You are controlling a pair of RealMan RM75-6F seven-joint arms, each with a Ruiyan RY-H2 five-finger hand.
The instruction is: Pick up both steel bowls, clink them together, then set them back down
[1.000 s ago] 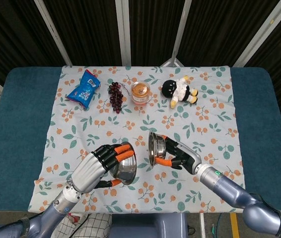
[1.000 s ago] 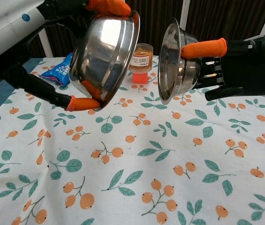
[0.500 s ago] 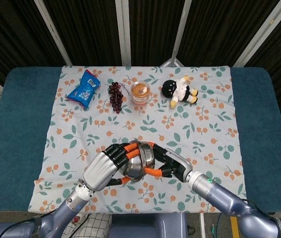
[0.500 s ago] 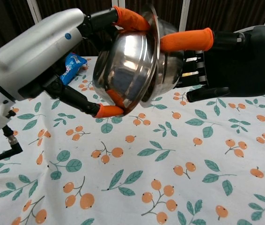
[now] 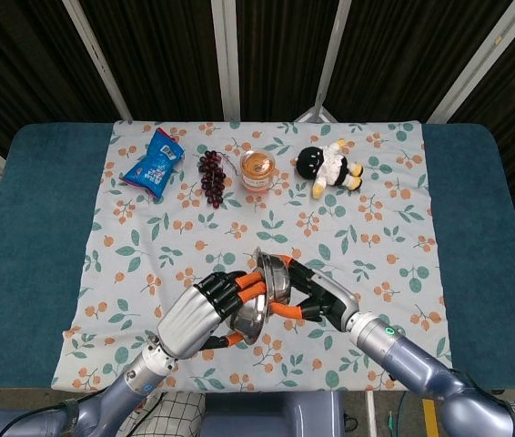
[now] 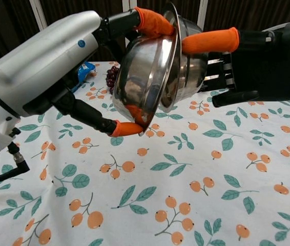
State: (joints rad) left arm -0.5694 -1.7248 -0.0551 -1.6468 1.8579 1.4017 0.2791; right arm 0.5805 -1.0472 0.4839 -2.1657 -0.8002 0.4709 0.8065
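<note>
Both bowls are up off the surface (image 5: 39, 237) and in contact, low centre over the floral cloth (image 5: 376, 228); your left robot hand (image 5: 205, 312) grips the left steel bowl (image 6: 144, 77), orange fingertips (image 6: 152, 20) over the top rim and the thumb tip under the bottom edge, bowl tipped on its side with the opening facing right; your right robot hand (image 5: 323, 298) grips the right steel bowl (image 6: 191, 69), one orange fingertip lying across its top, palm behind it, bowl also on its side with the opening facing left; rims meet in the chest view, the right bowl's rim sitting against and slightly over the left bowl's; in the head view the right bowl (image 5: 276, 273) stands a little higher than the left one (image 5: 250, 317), wedged between the two hands; neither bowl touches the cloth. Along the far edge of the cloth, well apart from the hands: blue snack packet (image 5: 154, 164), bunch of dark grapes (image 5: 211, 177) just beside it, jar with orange contents (image 5: 257, 169), black-and-white plush toy (image 5: 330, 167); in the chest view the packet and grapes only peek out behind your left arm.
</note>
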